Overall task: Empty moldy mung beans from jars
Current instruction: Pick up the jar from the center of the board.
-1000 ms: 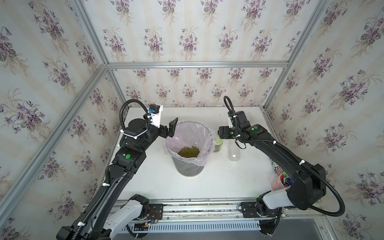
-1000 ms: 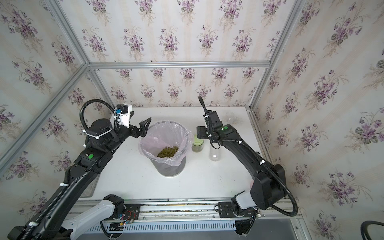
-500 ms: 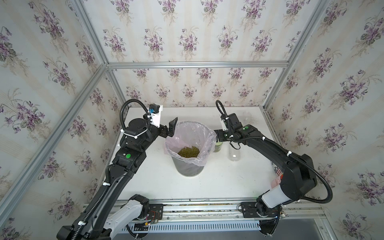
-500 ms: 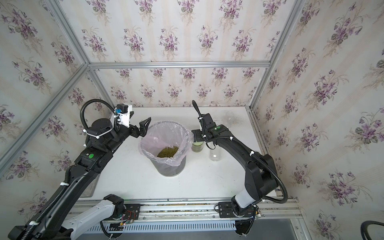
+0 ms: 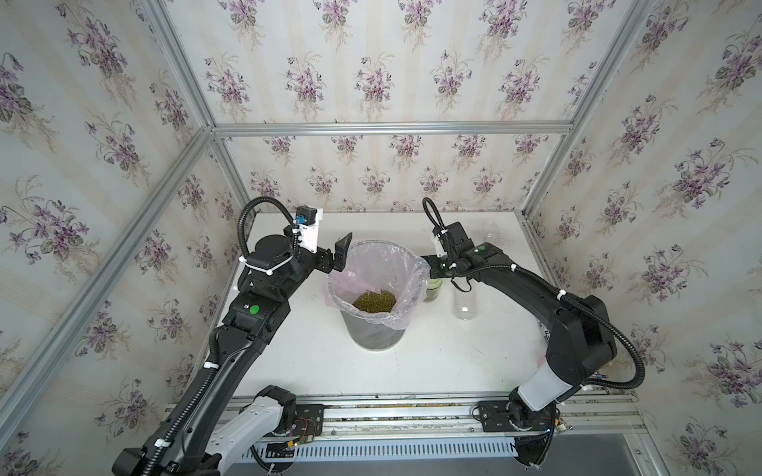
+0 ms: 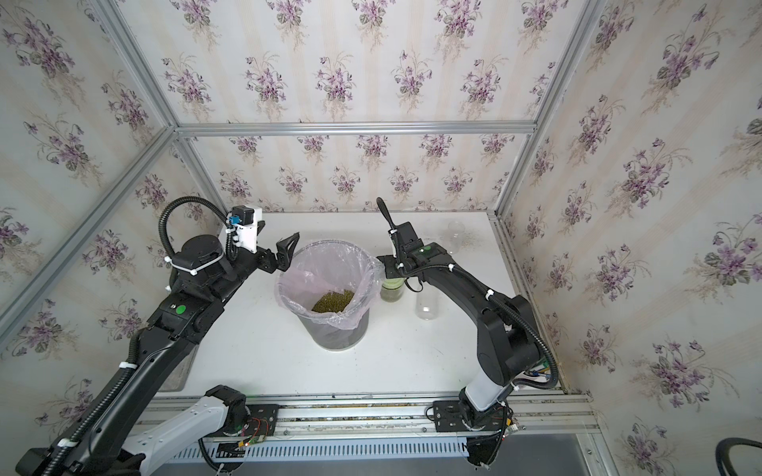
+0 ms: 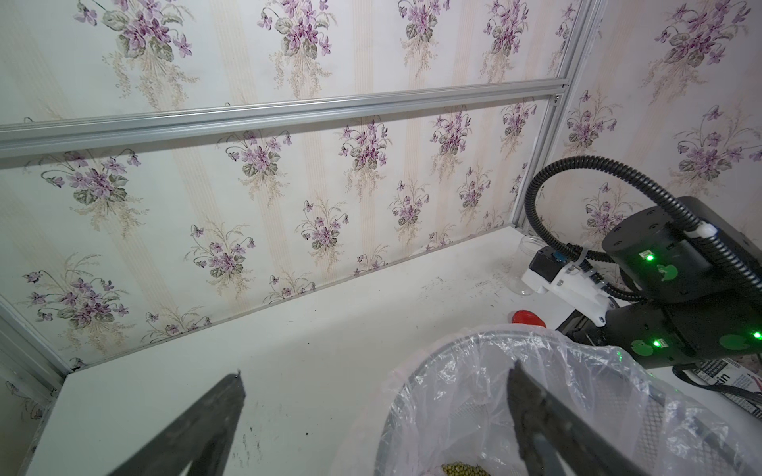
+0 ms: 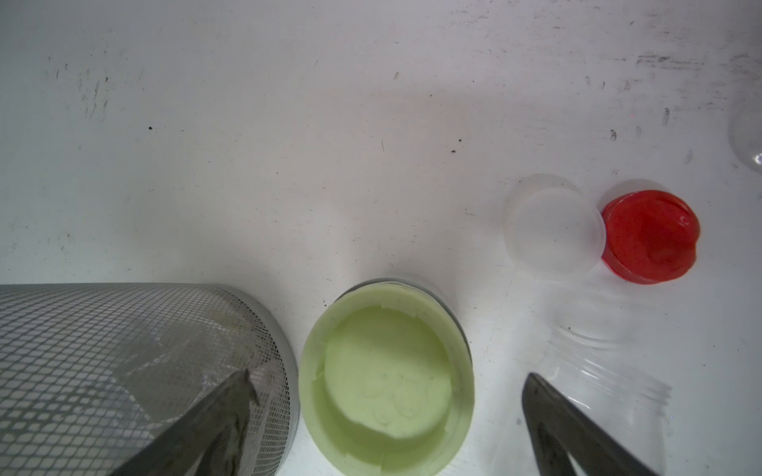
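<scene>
Mung beans (image 5: pixel 374 301) (image 6: pixel 333 300) lie in a heap inside the lined bin (image 5: pixel 416 263). To the right of the bin stands a jar with a pale green lid (image 8: pixel 385 379) (image 5: pixel 433 288). My right gripper (image 8: pixel 387 375) hangs open directly over that lid, one finger on each side and neither touching it. A clear jar without a lid (image 5: pixel 464 305) (image 8: pixel 610 371) lies on its side further right. My left gripper (image 7: pixel 375 371) (image 5: pixel 340 255) is open and holds nothing, at the bin's left rim.
A white lid (image 8: pixel 554 228) and a red lid (image 8: pixel 651 237) lie on the table behind the jars. Another clear jar (image 5: pixel 490 230) stands at the back right corner. A printed can (image 7: pixel 725 377) is partly hidden behind the right arm. The bin's mesh wall (image 8: pixel 123 350) is close to the right gripper.
My right gripper has shifted a little left towards the bin, over the green-lidded jar, and its jaws have spread wider. The left arm has stayed still.
</scene>
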